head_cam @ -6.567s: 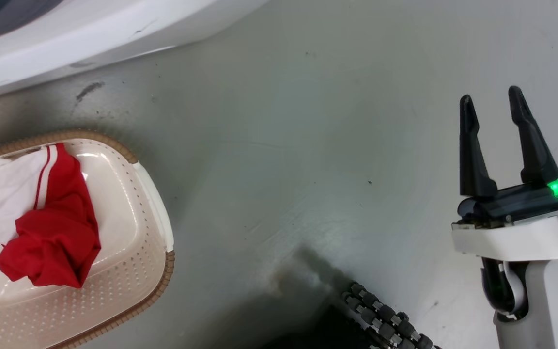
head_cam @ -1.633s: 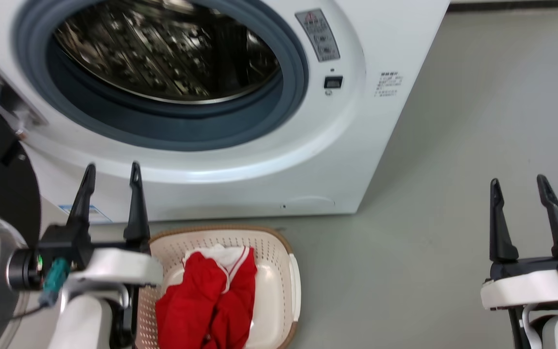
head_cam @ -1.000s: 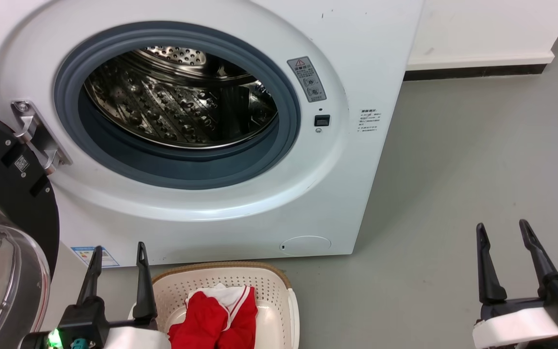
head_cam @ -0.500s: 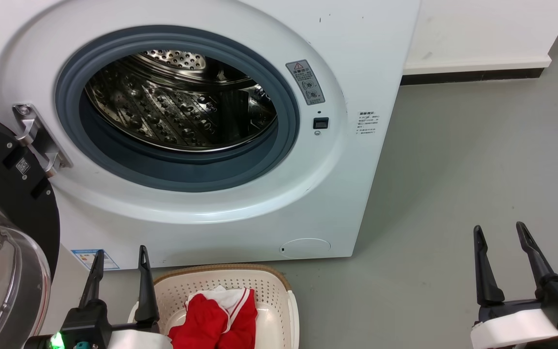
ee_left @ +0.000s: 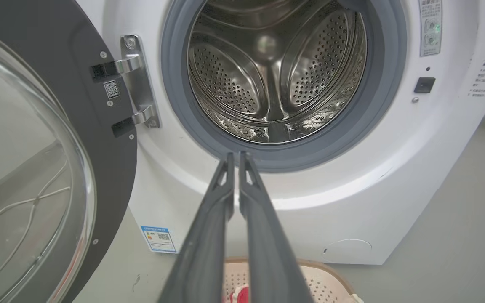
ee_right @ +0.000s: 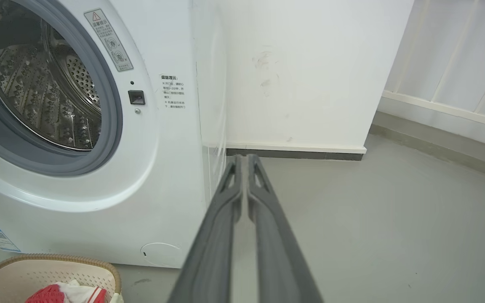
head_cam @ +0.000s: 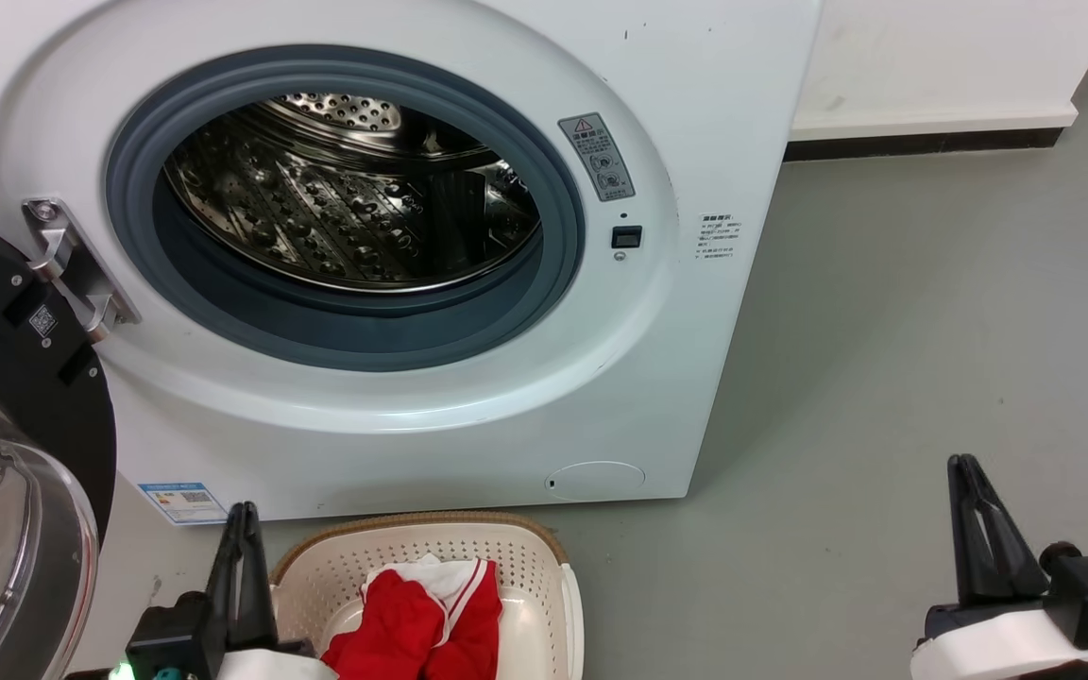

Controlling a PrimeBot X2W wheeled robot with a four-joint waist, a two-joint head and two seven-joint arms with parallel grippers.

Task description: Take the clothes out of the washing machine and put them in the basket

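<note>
"So, what's different from half a second back?"

"Both grippers have shut. The left gripper (head_cam: 244, 515) and the right gripper (head_cam: 967, 467) had their fingers spread then. Now each pair is pressed together, clenched on nothing."

"Where do they sit?"

"Low, at the bottom corners of the head view. The left one is just beside the basket (head_cam: 468, 519). The right one is well apart from it, over bare floor (head_cam: 931, 283)."

"And the clothes?"

"The clothes (head_cam: 402, 623) lie bunched, red and white, inside the basket, which stands on the floor close in front of the washer (head_cam: 714, 94). I can't tell whether that heap is one garment or two."

"Anything left inside?"

"The left wrist view looks straight into the drum (ee_left: 267, 75), and it shows bare perforated steel with no red. Its lowest front part hides behind the grey rim (ee_left: 293, 158), so I'm not certain. The door (head_cam: 6, 397) hangs open at the left."

"Meaning?"

"Empty grippers closing away from the opening looks to me like finishing, not another reach. I'd judge the unloading done, or all but."
</note>
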